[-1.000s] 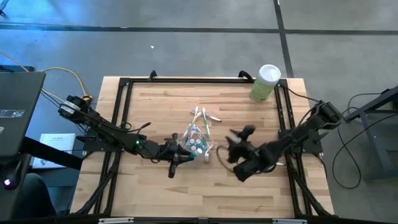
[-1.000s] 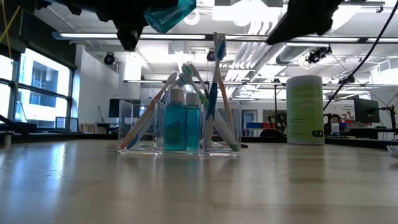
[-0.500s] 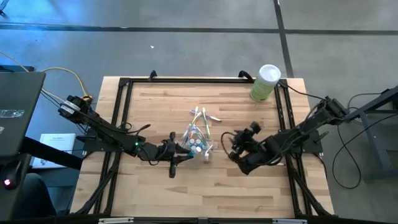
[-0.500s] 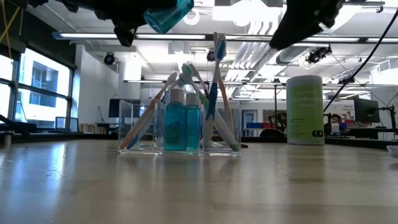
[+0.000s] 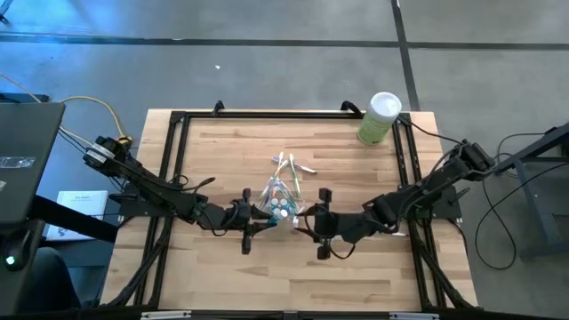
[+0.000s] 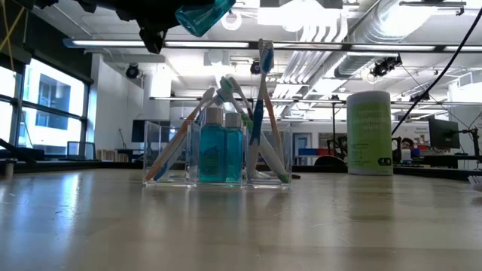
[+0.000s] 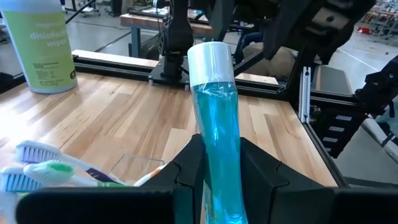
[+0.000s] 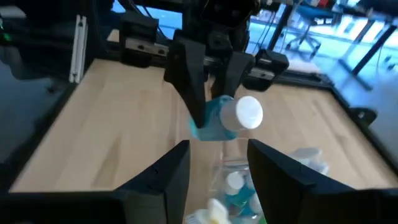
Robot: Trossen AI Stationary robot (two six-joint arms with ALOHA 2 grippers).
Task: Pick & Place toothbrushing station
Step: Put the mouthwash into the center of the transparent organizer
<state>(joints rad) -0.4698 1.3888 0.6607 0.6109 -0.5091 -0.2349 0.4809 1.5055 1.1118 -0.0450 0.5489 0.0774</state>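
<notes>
The clear cup [image 5: 283,200] stands on its base mid-table, holding slim toothbrushes [image 6: 260,105] and three blue white-capped tubes [image 6: 222,150]. It also shows in the low view [image 6: 218,154]. My left gripper [image 5: 267,217] is just left of the cup, raised above the table, and shut on a fourth blue tube [image 7: 216,130]. My right gripper [image 5: 308,222] is open just right of the cup and faces the left gripper. In the right wrist view the held tube's white cap [image 8: 249,113] lies ahead of its fingers [image 8: 177,174], apart from them. My left gripper pinches the tube's blue body [image 7: 217,165], at its lower part away from the cap, between its two fingers [image 7: 189,168]. The fingers come about level from the table's left and lie along the tube. The tube sticks out past the fingertips, cap [image 7: 211,59] foremost, lifted clear of the table [image 6: 203,15].
A tall pale-green canister with a white lid [image 5: 380,117] stands at the table's far right corner. A dark frame [image 5: 178,120] runs around the wooden table top. Bare wood lies toward the near edge [image 5: 284,276] and the far left.
My right gripper has gone toward the table's left, from a short way right of the cup to just beside the cup and the held tube, and has turned level to face them; it has left the low view. My left gripper has kept the tube raised in place.
</notes>
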